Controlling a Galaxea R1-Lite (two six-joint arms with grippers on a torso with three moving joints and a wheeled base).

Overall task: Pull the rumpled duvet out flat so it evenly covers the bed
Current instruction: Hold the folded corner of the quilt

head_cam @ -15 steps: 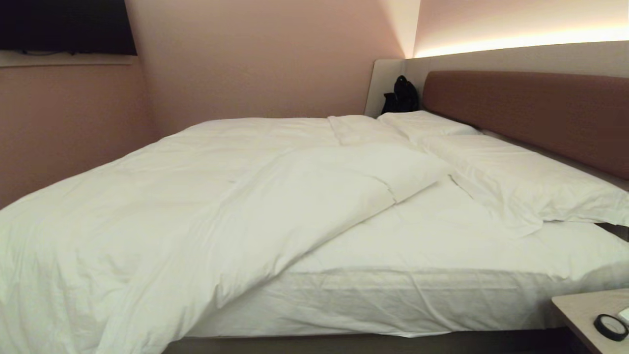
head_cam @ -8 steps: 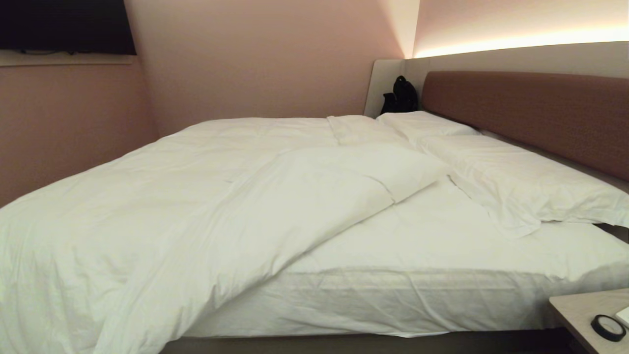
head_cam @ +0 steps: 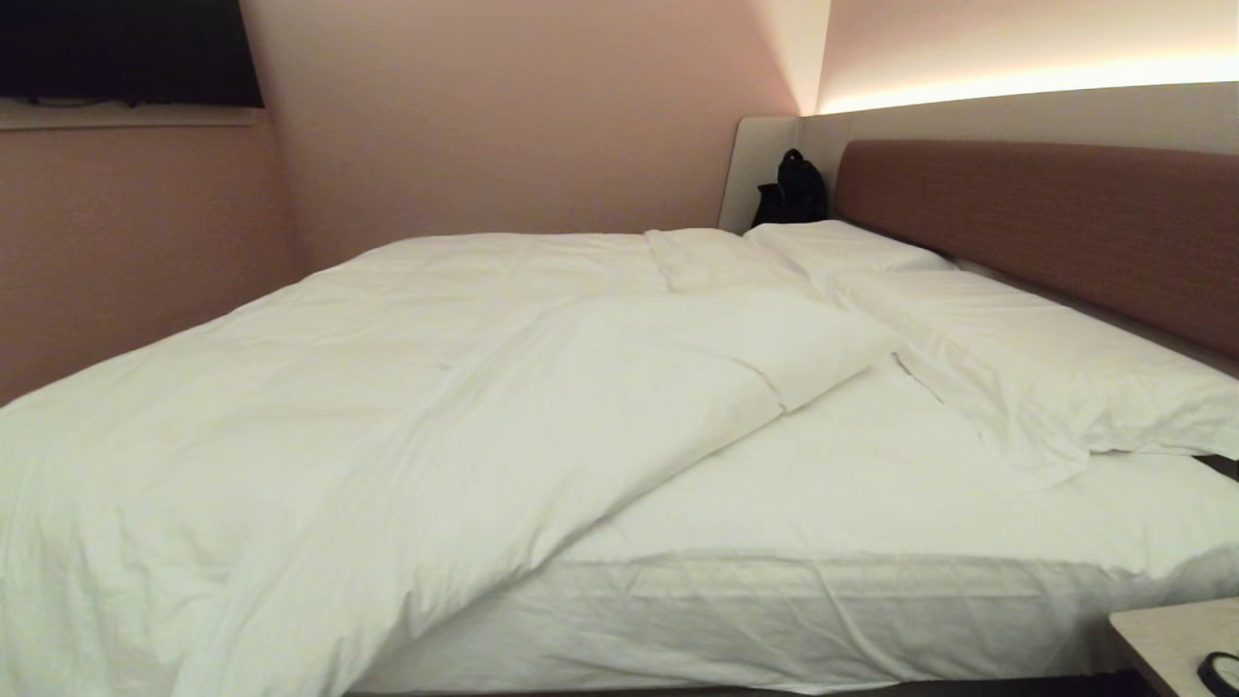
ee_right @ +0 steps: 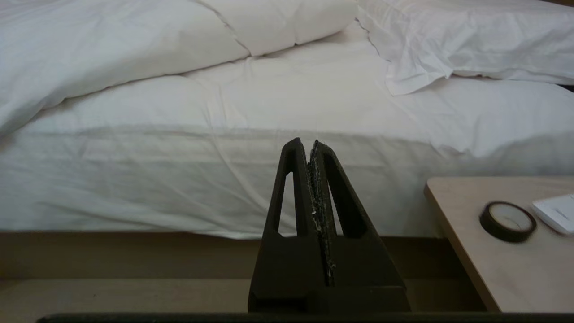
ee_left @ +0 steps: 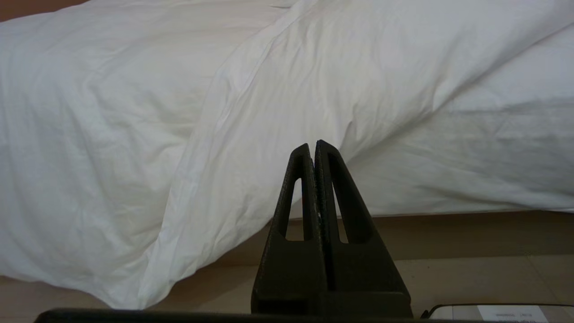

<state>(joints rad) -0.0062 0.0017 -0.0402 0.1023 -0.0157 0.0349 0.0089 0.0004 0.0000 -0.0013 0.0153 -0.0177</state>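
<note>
Duvet soft, bulky, likely to drag; grasp folded-back corner; left gripper and right gripper pressed together, empty.

A hotel-style bedroom is showing here: a large low double bed with white bedding is filling the room, a reddish-brown upholstered headboard is running beneath a glowing cove light strip, and a dark wall-mounted screen is hanging on the pink wall.
</note>
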